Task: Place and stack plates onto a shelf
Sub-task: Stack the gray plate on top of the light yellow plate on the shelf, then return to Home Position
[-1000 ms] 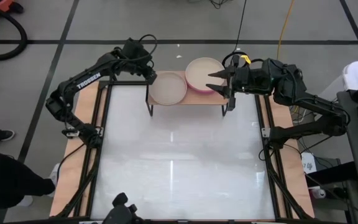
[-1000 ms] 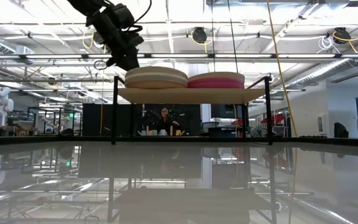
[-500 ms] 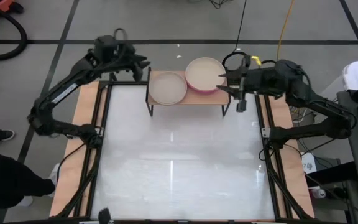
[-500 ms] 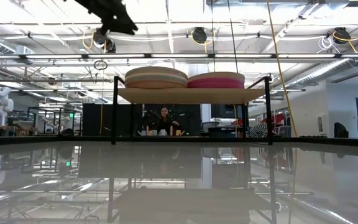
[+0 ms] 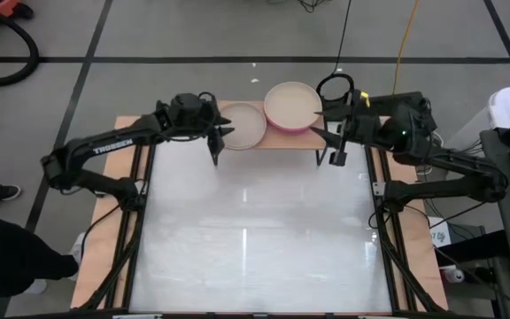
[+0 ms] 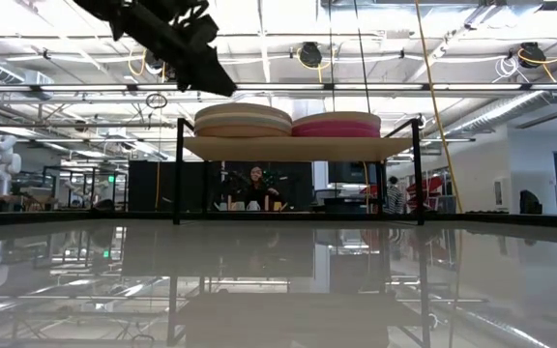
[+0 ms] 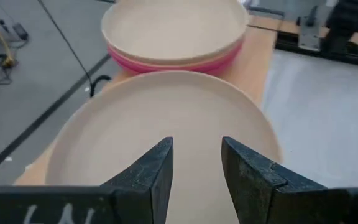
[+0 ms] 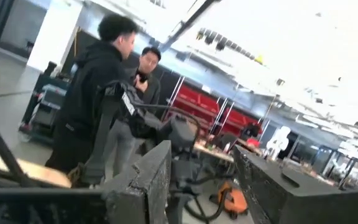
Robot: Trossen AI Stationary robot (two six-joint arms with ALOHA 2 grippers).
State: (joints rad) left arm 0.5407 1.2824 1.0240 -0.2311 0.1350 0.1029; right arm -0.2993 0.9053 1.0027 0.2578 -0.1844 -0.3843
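The shelf (image 5: 277, 142) stands at the table's far edge on thin black legs, its wood board (image 6: 298, 148) bearing two stacks of plates. The left stack (image 6: 243, 120) has a beige plate (image 7: 160, 124) on top. The right stack (image 6: 337, 125) has a cream plate (image 5: 290, 103) over a magenta one (image 7: 166, 61). My left gripper (image 7: 196, 158) hovers open just above the left stack's near left rim, nothing between its fingers. My right gripper (image 5: 319, 122) stands open beside the right stack's right side, tipped upward toward the room.
The white table top (image 5: 255, 230) spreads out on the near side of the shelf, with wooden strips along its sides (image 5: 96, 257). Two people (image 8: 110, 93) stand in the room beyond the table. A person's shoe (image 5: 3, 191) shows on the floor at left.
My left gripper drew away from the left stack's rim, up and toward the far left, then swung back toward the near side and now hovers over that stack. My right gripper has pulled a little away from the right stack toward the table's right and tipped upward.
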